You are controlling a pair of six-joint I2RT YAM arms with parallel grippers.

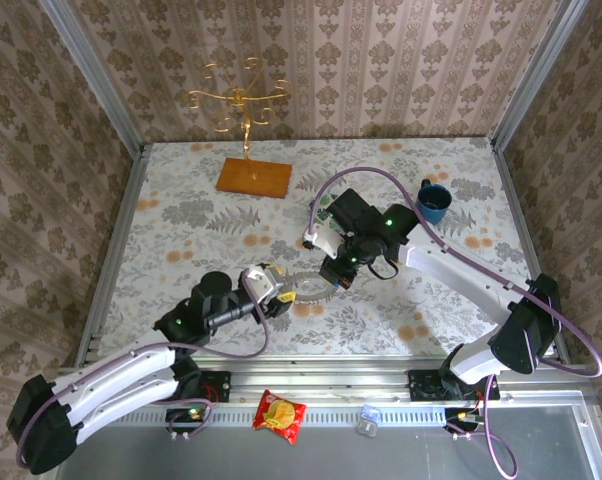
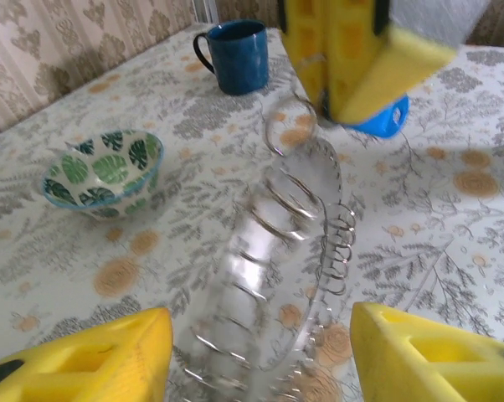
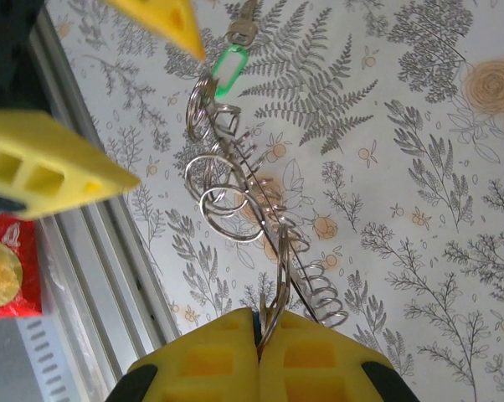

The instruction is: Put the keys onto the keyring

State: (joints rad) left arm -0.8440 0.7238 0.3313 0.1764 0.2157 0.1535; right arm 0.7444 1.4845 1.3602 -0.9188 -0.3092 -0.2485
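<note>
The keyring (image 1: pixel 311 291), a thin wire ring with spiral coils, hangs between my two grippers just above the table. It runs up the middle of the left wrist view (image 2: pixel 273 243), blurred. My left gripper (image 2: pixel 260 368) is open, its yellow fingers wide apart on either side of the ring's near end. My right gripper (image 3: pixel 259 335) is shut, with a small split ring rising edge-on from its pads. The blue key (image 2: pixel 388 117) sticks out under those fingers. The green key (image 3: pixel 231 64) lies on the table.
A green-patterned bowl (image 2: pixel 105 172) sits left of the ring and a dark blue mug (image 1: pixel 433 203) stands at the back right. A wooden board (image 1: pixel 253 178) and a gold stand (image 1: pixel 239 98) are at the back. A red snack packet (image 1: pixel 279 415) lies on the front rail.
</note>
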